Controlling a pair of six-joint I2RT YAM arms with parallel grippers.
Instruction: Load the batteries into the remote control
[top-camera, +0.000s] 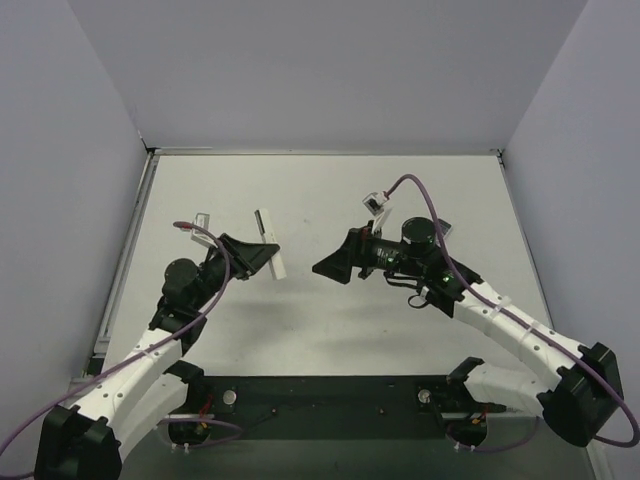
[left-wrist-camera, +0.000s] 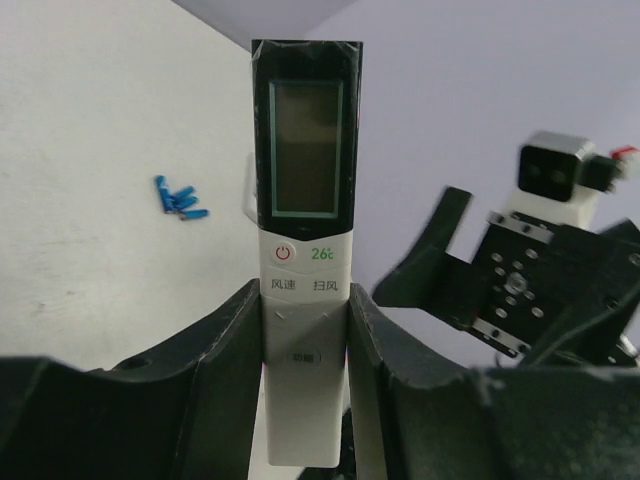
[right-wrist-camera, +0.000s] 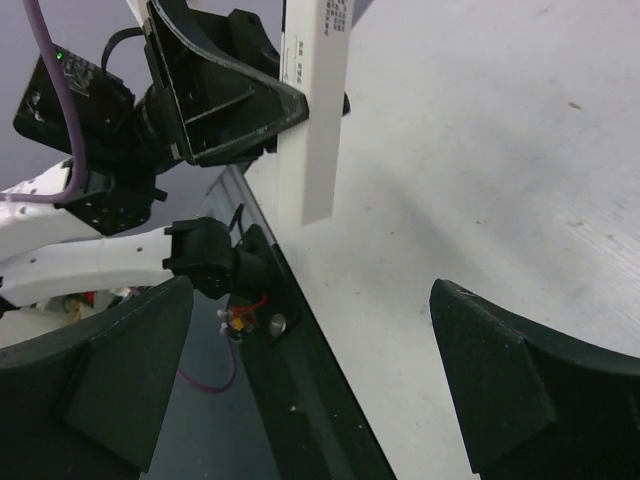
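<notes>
Black left gripper (left-wrist-camera: 305, 300) clenched on slim white bar-shaped remote control (left-wrist-camera: 305, 230), held off table (left-wrist-camera: 80, 120), long axis crosswise to wide-open right gripper (top-camera: 338, 262), which is faced toward it, near but apart. Tiny bright blue cylinder batteries (left-wrist-camera: 180, 200) seen clustered on table below.

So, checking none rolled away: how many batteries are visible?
4 batteries, it seems, all bunched on the table, left of the remote control in the left wrist view; overlap may hide more.

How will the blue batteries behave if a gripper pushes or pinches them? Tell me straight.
The batteries are tiny smooth cylinders lying flat on the table, so a nudge will probably roll them. They lie bunched together, so pinching one likely scatters the others. They look rigid and unlikely to bend, but possibly slippery in wide jaws.
</notes>
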